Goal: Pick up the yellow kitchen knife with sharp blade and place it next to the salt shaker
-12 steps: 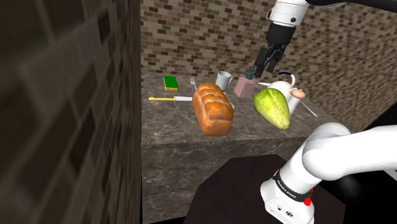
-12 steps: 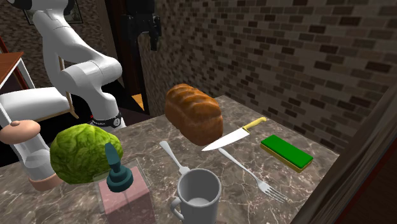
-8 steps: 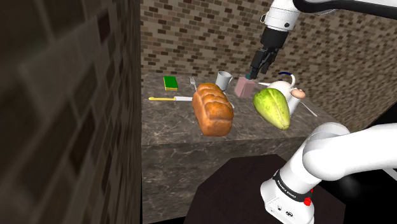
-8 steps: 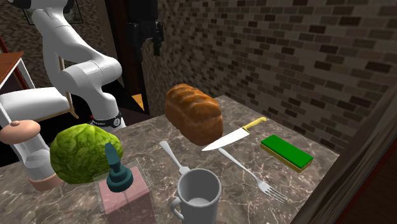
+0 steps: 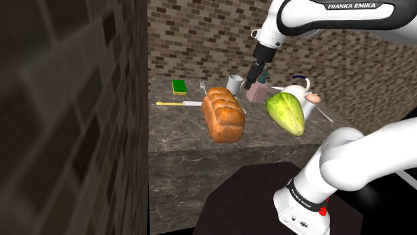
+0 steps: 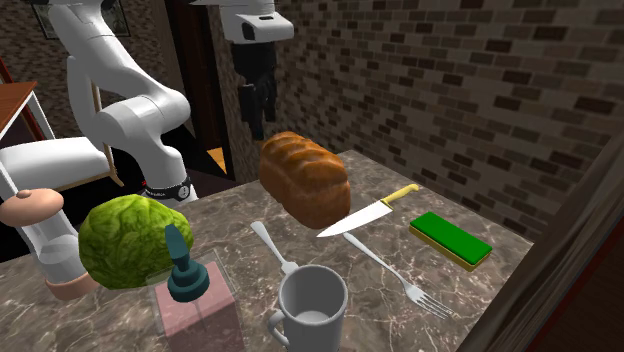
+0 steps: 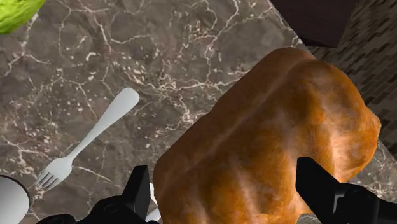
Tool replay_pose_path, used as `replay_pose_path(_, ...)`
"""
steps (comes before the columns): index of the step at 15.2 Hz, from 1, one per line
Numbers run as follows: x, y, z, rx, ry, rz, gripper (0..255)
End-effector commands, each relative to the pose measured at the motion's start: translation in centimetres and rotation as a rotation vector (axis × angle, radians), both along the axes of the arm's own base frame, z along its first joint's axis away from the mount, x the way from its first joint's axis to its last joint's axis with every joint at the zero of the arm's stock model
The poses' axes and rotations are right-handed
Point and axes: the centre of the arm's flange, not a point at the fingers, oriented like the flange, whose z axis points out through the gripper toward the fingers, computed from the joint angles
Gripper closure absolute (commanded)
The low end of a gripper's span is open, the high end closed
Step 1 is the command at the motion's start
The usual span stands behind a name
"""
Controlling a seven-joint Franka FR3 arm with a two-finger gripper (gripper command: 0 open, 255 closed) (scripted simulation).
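The gripper [image 5: 250, 81] hangs at the upper middle of the shoulder view, over the marble counter [image 5: 180, 127]. In the wrist view its fingers [image 7: 137, 191] stand wide apart and hold nothing, with the bread loaf [image 7: 273, 146] below them. The yellow-handled knife [image 5: 177, 103] lies flat at centre left, well apart from the jaws, beyond the loaf. The second exterior view shows its blade tip just beside the loaf and the salt shaker [image 6: 195, 300] at lower left. The wrist view adds a white fork [image 7: 89, 143] by the loaf.
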Motion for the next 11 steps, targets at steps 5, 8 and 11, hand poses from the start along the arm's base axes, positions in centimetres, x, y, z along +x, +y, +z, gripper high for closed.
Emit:
replay_pose_path(5, 6.1, -0.5, -5.0, 0.058, -0.056, 0.193, 0)
replay_pose_path(8, 9.1, -0.1, -7.3, 0.087, -0.082, 0.288, 0)
replay_pose_path(11, 12.1, 0.6, -9.4, 0.117, -0.108, 0.383, 0)
